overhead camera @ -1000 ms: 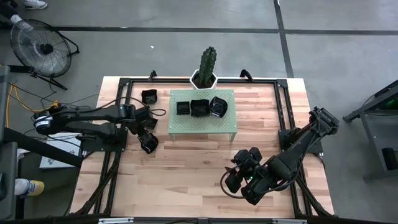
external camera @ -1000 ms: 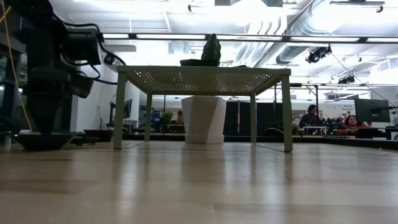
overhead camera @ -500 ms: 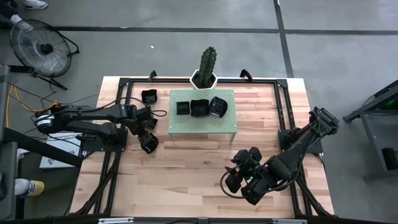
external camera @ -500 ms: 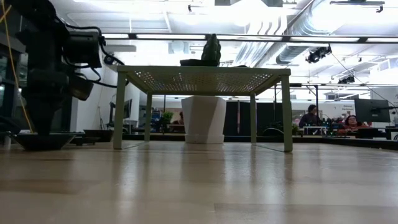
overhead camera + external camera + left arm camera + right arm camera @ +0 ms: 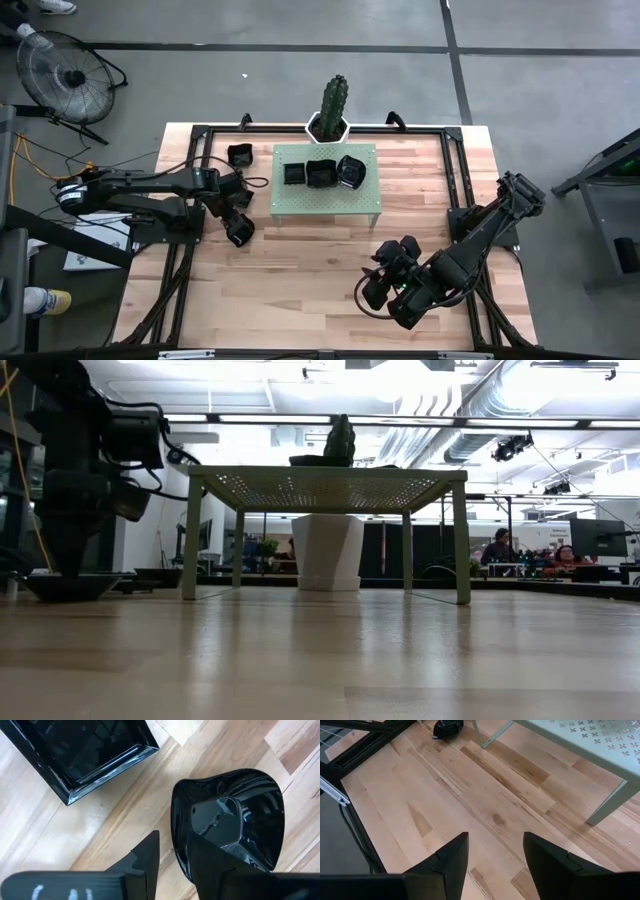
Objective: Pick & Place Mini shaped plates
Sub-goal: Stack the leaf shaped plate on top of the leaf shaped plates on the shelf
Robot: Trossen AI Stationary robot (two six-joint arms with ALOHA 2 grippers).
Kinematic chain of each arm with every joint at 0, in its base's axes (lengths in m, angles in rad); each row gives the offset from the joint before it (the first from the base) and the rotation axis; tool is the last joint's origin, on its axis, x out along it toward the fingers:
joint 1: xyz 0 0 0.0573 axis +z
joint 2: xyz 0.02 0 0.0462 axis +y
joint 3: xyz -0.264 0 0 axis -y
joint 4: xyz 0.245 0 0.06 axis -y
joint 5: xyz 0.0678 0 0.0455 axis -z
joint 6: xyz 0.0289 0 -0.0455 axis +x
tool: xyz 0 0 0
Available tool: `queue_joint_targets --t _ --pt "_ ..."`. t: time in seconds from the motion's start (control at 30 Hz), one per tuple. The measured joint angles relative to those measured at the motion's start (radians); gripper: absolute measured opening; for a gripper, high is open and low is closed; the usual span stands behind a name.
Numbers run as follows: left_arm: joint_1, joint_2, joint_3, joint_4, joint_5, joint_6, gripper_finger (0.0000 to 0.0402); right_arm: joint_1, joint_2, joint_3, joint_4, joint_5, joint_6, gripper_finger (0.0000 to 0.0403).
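A wavy-edged mini plate (image 5: 227,822), lying on the wooden surface (image 5: 105,827), is being straddled at its rim by the left end effector (image 5: 172,857), whose fingers (image 5: 145,855) are being held slightly apart.

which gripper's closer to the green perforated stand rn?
Left. The left gripper sits just off the green stand's left edge, among plates on the table. The right gripper waits further off, toward the table's front.

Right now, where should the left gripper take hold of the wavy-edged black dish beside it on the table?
Probably at the raised rim nearest the left gripper, coming from above. The wavy-edged dish lies flat on the wood, so only its upturned thin rim gives the fingers something to straddle.
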Motion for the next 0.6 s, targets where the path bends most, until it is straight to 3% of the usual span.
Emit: queue_joint_targets --t 0.6 --pt "0.000 0.000 0.000 0.021 0.005 0.010 0.0094 0.000 0.000 0.000 0.000 0.003 -0.004 0.0184"
